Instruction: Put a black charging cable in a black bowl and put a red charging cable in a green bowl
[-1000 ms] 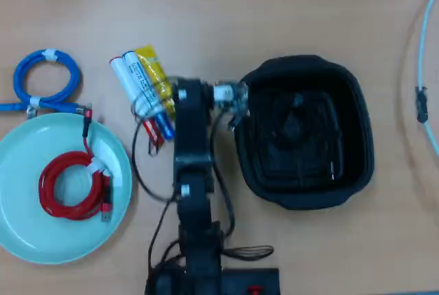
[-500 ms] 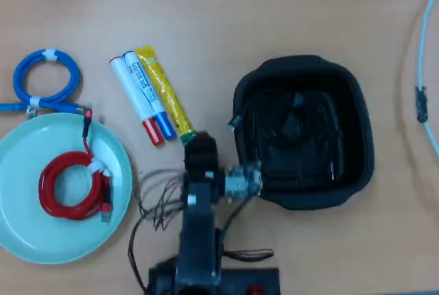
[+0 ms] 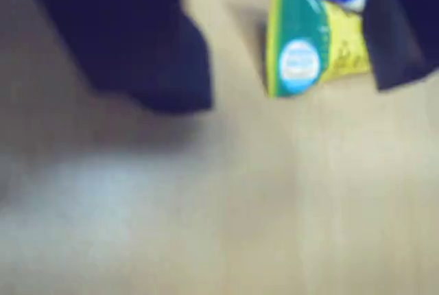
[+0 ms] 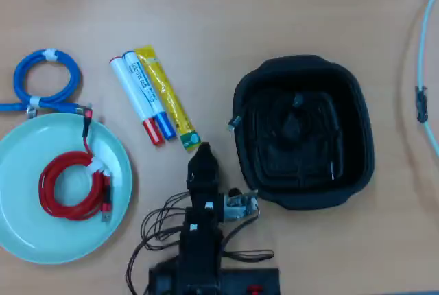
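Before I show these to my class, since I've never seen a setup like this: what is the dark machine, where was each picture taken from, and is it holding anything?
The dark machine is a small hobby robot arm on a wooden table. One picture looks straight down from above; the other comes from a camera riding on the arm's wrist, and it is blurry.

From above, the gripper sits pulled back near the arm's base, with nothing seen in it; whether it is open or shut can't be told.

On the table: a pale green bowl with the coiled red charging cable inside, and a deep black bowl that seems to hold the black charging cable, hard to make out against it. Also a blue cable coil, two white markers and a yellow packet, whose end also shows in the wrist view.
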Tool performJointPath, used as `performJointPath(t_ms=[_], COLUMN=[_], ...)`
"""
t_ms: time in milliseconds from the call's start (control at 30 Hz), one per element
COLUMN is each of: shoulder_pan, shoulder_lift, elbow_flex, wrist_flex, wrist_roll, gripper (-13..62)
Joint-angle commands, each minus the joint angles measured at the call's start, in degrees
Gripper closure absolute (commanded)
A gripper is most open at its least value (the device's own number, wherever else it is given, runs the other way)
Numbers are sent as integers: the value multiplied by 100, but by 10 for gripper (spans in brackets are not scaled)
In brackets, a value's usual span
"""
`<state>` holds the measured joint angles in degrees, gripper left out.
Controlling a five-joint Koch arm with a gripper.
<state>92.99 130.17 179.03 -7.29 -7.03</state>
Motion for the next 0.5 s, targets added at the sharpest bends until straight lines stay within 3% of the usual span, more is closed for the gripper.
performJointPath(t_ms=[0, 467], shoulder_pan=[9, -70], shoulder_lift=[562, 545], elbow_flex=[185, 176], wrist_flex=[-211, 879], wrist_roll=[35, 26], gripper=[261, 267])
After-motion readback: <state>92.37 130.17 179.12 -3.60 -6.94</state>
